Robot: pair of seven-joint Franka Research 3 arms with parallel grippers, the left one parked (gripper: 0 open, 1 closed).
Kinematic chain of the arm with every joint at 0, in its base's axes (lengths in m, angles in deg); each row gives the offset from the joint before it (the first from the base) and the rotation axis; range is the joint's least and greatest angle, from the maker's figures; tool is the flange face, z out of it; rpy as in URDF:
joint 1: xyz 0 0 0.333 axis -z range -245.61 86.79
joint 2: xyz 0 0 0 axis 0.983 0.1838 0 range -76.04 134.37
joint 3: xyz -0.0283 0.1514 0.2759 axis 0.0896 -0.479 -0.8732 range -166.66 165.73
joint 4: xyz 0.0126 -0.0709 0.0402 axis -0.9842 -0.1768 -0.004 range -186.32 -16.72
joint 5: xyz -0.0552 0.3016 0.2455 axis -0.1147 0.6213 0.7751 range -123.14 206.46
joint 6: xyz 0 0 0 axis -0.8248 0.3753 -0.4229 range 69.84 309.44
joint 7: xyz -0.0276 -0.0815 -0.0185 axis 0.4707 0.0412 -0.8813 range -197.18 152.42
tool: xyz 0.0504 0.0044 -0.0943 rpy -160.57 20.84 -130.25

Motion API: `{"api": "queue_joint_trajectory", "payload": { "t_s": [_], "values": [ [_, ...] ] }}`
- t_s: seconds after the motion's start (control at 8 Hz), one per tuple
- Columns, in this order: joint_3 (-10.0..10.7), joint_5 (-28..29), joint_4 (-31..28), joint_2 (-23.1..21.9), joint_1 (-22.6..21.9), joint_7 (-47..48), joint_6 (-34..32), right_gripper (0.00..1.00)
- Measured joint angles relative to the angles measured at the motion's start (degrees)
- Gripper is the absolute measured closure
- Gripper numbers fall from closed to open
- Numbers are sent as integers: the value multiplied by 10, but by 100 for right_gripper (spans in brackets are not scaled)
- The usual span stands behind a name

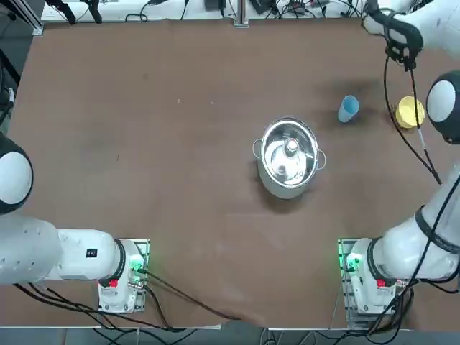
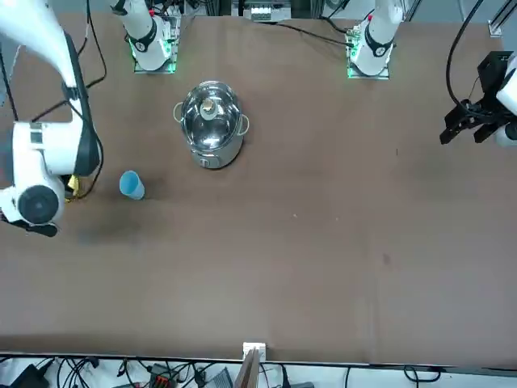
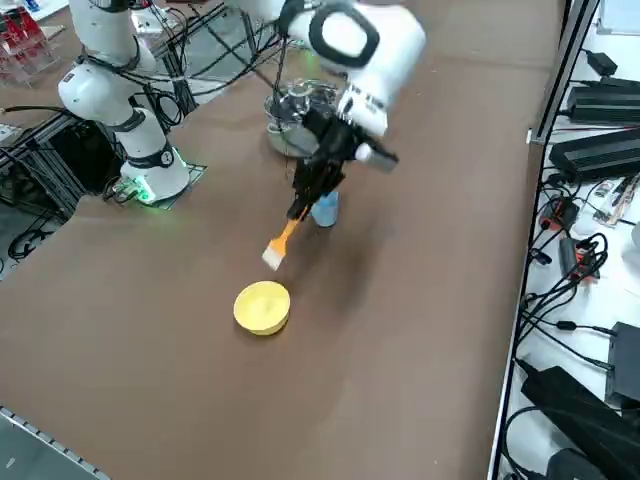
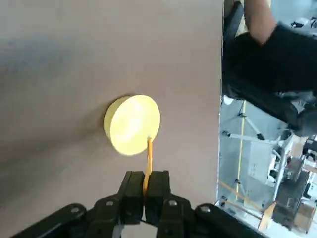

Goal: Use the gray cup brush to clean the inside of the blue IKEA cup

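Holding the orange brush (image 3: 283,243) in my closed right tool (image 3: 302,207), I judge alignment over the blue cup (image 3: 325,209) comes next, before insertion.

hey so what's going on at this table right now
The robot's right gripper is holding an orange-handled brush above the table, near a yellow bowl. The blue cup stands on the table, not in the gripper, and the brush isn't inside it. A lidded steel pot sits nearby. Beyond the table edge, a person is partly visible.
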Motion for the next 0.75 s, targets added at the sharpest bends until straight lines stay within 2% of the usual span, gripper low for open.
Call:
{"api": "queue_joint_trajectory", "payload": {
  "t_s": [0.38,0.75],
  "values": [
    [2,-32,-61,0,45,8,101,95],
    [0,-33,-86,6,50,43,113,95]
  ]
}}
